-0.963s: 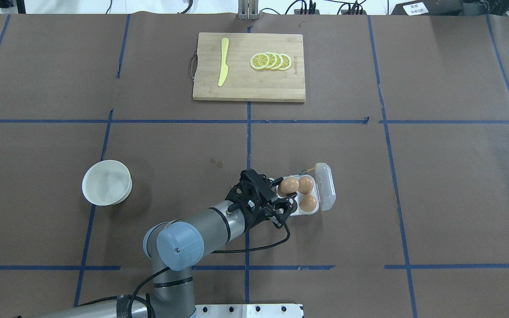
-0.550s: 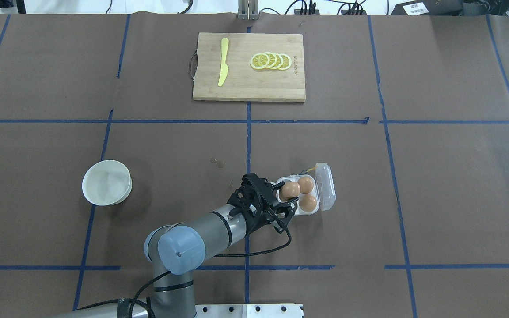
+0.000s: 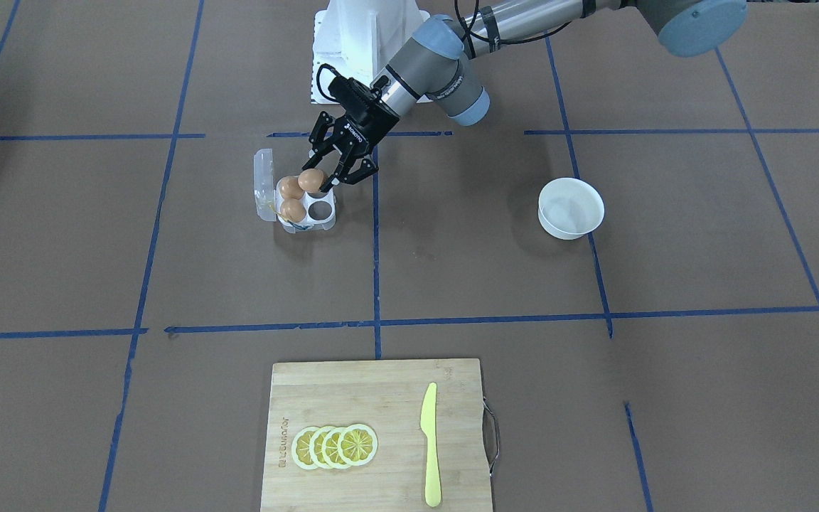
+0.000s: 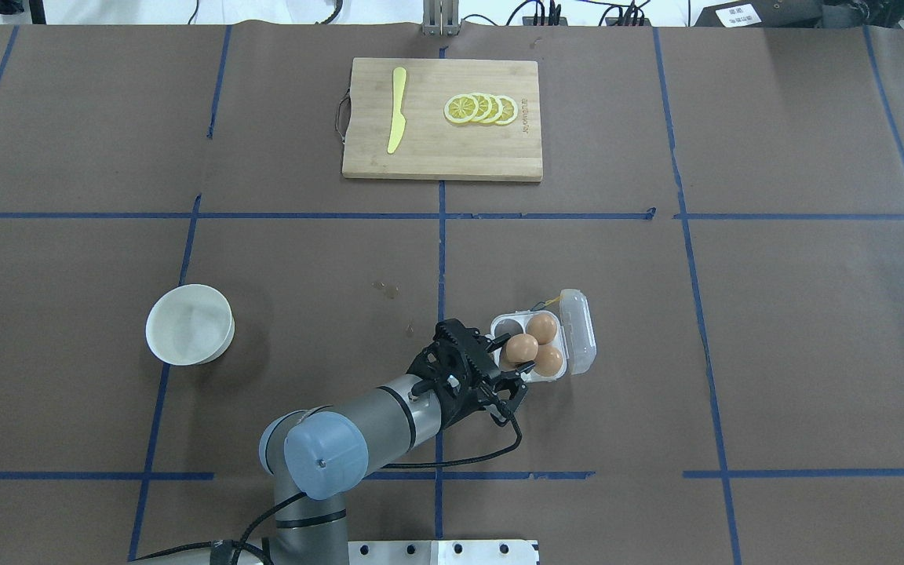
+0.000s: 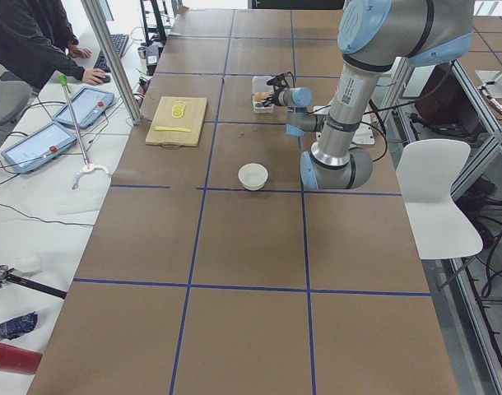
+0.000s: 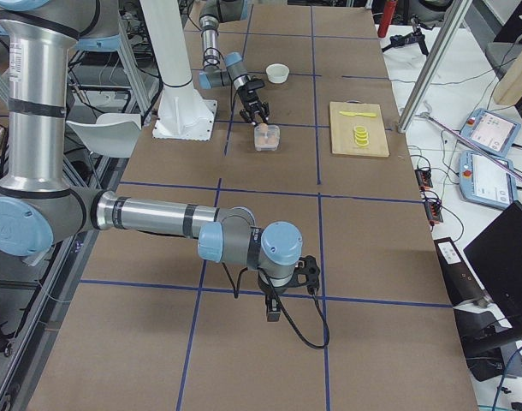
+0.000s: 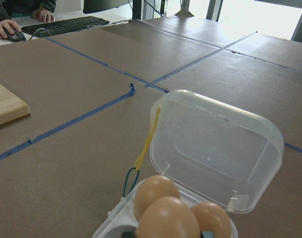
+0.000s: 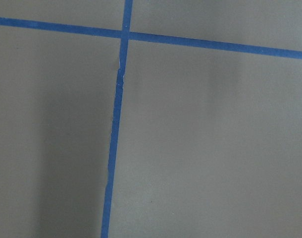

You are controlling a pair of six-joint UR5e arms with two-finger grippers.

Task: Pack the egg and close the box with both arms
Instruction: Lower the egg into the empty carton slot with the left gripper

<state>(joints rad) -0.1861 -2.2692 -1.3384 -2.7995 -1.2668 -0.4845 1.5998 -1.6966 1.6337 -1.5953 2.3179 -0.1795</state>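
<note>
Overhead, the left pincer [image 4: 516, 359] grips a smooth oval brown egg [image 4: 521, 346] above the clear plastic box [image 4: 581, 333]; the right pincer [image 6: 274, 301] stands wide open.

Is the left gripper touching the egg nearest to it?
Touching. The front-facing view shows the left gripper with fingers closed against both sides of the egg.

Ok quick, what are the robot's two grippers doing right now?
Left gripper: closed on an egg, over the box.
Right gripper: wide open and empty, over the table.
</note>
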